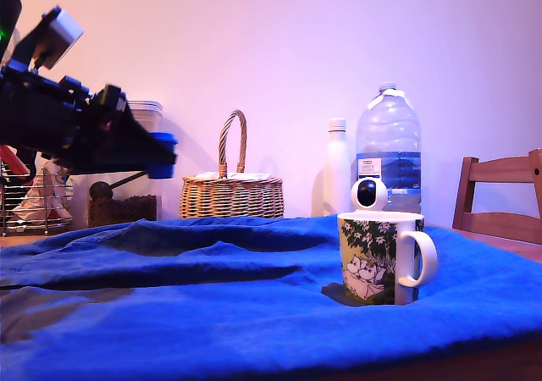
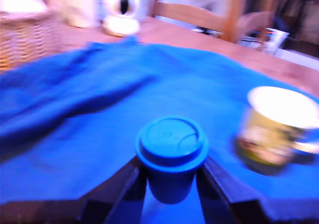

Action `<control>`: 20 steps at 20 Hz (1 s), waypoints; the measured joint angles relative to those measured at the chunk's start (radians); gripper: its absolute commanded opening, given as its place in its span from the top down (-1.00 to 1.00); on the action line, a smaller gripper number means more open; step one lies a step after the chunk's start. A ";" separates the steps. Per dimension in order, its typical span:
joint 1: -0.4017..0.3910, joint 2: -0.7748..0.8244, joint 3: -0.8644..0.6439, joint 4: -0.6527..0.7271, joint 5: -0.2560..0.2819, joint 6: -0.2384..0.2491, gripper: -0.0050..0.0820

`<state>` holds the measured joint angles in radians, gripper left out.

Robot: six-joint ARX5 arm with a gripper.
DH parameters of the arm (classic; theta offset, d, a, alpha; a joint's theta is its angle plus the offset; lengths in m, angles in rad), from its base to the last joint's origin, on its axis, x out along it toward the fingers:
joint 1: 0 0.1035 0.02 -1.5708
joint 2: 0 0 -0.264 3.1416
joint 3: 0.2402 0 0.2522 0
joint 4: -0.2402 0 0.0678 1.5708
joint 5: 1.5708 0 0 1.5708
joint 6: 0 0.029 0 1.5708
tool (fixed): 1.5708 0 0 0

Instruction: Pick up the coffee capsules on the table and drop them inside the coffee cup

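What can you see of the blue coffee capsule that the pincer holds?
The blue coffee capsule is a small tapered pod, plastic by its look, with a flat round lid and a wider rim. It stands upright, lid up, clamped between the two dark fingers of the pincer, raised above the blue cloth, away from the mug.

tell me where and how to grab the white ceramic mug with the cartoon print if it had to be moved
Probably by its loop handle, which juts out on the exterior view's right. The white ceramic mug with the cartoon print stands upright on the blue cloth, so coming in from that side looks clear. The claw is shut on a blue coffee capsule, so it would need emptying first.
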<state>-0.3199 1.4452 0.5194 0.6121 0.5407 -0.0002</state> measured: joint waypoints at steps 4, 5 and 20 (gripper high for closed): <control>-0.068 -0.062 -0.021 -0.027 0.000 -0.017 0.51; -0.086 -0.073 -0.022 -0.031 0.000 -0.018 0.51; -0.299 -0.089 -0.023 -0.066 -0.053 -0.024 0.52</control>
<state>-0.6186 1.3563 0.4969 0.5461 0.4873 -0.0246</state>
